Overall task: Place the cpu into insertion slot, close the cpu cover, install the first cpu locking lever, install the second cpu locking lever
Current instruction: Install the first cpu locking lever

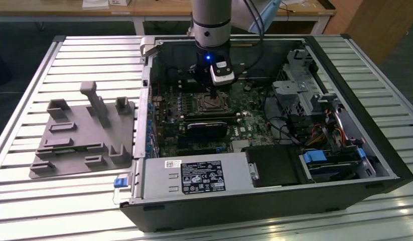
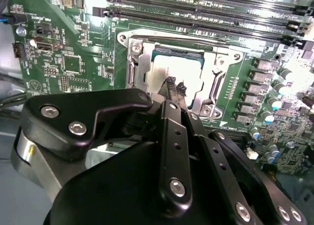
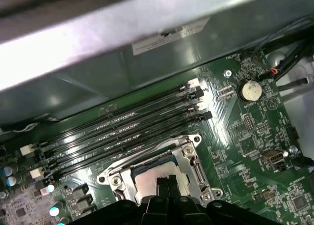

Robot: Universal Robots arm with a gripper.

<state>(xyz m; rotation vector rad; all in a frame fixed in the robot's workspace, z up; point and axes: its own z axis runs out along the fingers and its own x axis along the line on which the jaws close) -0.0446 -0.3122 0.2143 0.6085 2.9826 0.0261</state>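
Note:
The cpu (image 2: 169, 63) lies in the insertion slot (image 1: 210, 103), its silver-beige top showing through the window of the cpu cover (image 2: 216, 72). The grey metal cover lies flat over it, with the cpu (image 3: 147, 178) and the cpu cover (image 3: 189, 161) seen again in the first wrist view. A thin metal locking lever (image 2: 181, 38) runs along one edge of the socket. My gripper (image 2: 175, 86) hangs just above the chip's centre, its two black fingertips (image 3: 164, 183) close together and shut, with nothing between them. In the exterior view my gripper (image 1: 216, 89) stands over the socket inside the open computer case.
Long black memory slots (image 2: 206, 9) run beside the socket. A coin battery (image 3: 251, 90) sits on the board. The case wall (image 3: 98, 48) rises close by. A power supply (image 1: 192, 175), cables (image 1: 313, 130) and a grey fixture (image 1: 82, 130) on the slatted table lie further off.

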